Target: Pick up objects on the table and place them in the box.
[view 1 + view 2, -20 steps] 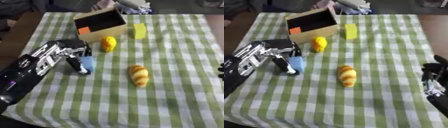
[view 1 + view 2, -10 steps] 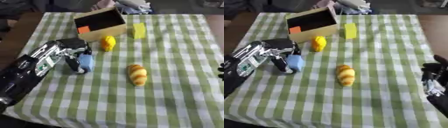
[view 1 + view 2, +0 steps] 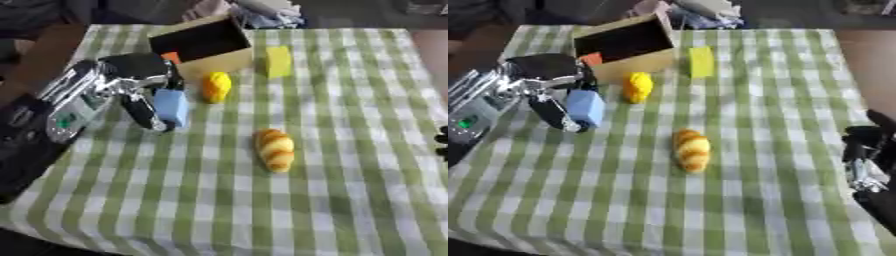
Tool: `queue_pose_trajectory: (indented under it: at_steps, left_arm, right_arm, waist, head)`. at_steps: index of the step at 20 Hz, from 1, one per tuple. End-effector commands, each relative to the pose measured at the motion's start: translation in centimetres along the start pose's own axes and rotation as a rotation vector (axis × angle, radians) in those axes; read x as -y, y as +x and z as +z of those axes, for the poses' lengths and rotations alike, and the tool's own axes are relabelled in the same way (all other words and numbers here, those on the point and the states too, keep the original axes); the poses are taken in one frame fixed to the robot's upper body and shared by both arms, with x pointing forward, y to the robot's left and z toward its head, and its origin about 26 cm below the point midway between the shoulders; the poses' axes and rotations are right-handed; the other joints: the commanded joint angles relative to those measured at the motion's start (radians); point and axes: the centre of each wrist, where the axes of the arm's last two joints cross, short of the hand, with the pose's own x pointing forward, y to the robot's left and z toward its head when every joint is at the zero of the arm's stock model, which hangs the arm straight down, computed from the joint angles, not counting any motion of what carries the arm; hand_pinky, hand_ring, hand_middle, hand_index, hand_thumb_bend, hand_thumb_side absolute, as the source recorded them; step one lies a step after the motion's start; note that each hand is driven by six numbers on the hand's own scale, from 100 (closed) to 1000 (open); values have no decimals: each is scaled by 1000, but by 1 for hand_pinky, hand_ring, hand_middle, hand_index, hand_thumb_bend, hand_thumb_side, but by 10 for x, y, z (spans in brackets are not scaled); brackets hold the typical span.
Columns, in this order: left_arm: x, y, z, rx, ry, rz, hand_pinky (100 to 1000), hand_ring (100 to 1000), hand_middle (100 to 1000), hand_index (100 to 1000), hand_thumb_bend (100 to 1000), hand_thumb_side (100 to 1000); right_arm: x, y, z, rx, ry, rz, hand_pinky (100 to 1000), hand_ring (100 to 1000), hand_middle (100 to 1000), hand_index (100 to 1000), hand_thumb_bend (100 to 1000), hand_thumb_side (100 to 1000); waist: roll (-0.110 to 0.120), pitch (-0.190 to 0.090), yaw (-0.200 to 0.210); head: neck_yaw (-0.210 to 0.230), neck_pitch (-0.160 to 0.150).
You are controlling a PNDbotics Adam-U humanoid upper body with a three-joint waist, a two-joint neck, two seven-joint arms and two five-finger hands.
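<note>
Left eye view, largest first. Table [image 3: 350, 200], green check cloth. Box [image 3: 206, 47], far left, open side up, orange item inside. My left hand [image 3: 131, 85]: fingers curled round the blue block [image 3: 171, 107], which has risen and drifted boxward since a second ago (carry begun). Bread roll [image 3: 275, 150], yellow block [image 3: 278, 61], yellow figure [image 3: 216, 86]: unmoved, still awaiting. My right hand [image 3: 868, 150]: idle at right edge, fingers relaxed.
</note>
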Motion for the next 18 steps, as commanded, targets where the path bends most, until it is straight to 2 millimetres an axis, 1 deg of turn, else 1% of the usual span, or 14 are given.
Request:
queue_pose_trajectory:
  at_steps: [1,4,10,15,18]
  left_arm:
    - [-27,-9,12,-48,59,-32,511,445,465,584,383,205]
    - [-33,-22,5,-128,92,-38,518,457,471,594,394,199]
    - [-38,-54,-22,-291,192,-3,551,481,496,624,406,202]
    - [-33,-78,-38,-408,232,34,575,499,516,649,410,224]
    - [-25,-90,-44,-457,214,57,613,536,556,685,417,258]
  right_arm:
    - [3,4,-2,16,5,9,677,738,711,937,100,470]
    - [2,3,-2,14,14,5,677,738,711,937,100,470]
    - [-3,4,-2,19,45,-13,676,738,711,937,100,470]
    - [-6,3,-1,18,64,-25,676,738,711,937,100,470]
    - [-8,3,-1,18,73,-30,676,738,711,937,100,470]
  waist:
    - [5,-31,-2]
    - [4,-35,-8]
    - [-1,-39,-28]
    - [-1,-40,-49]
    - [0,-40,-59]
  head:
    - [-2,4]
    - [-5,4]
    - [-6,4]
    - [2,4]
    - [4,4]
